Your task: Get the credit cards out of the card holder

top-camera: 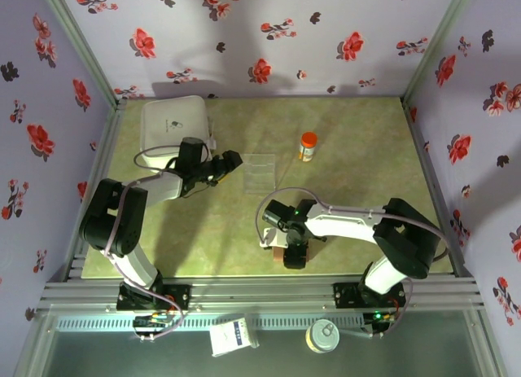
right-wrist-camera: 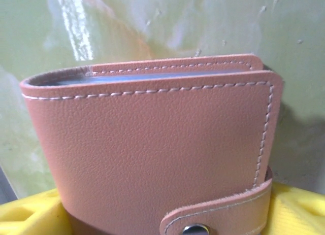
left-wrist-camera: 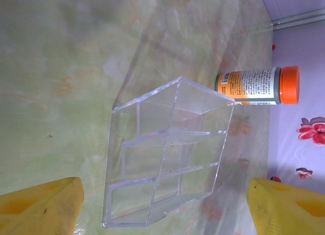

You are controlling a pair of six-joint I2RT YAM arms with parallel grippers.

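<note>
The card holder (right-wrist-camera: 152, 154) is a salmon-pink leather-like wallet, folded closed with its strap snapped at a metal stud (right-wrist-camera: 195, 229). A blue-grey inner edge shows along its top fold. It fills the space between my right gripper's (right-wrist-camera: 167, 214) yellow fingers (right-wrist-camera: 30, 214), which are closing on both its sides. From above, the card holder (top-camera: 295, 257) lies under the right gripper (top-camera: 295, 248) near the table's front edge. The credit cards are hidden. My left gripper (left-wrist-camera: 163, 194) is open with nothing between its fingers, aimed at the clear tray (left-wrist-camera: 167, 154); from above, the left gripper (top-camera: 232, 161) is mid-left.
The clear plastic tray (top-camera: 260, 172) with several compartments sits mid-table. An orange-capped bottle (top-camera: 308, 146) stands to the right of it, a little further back, the same bottle (left-wrist-camera: 256, 85) showing beyond the tray. A large white box (top-camera: 175, 123) occupies the back left corner. Floral walls enclose the table.
</note>
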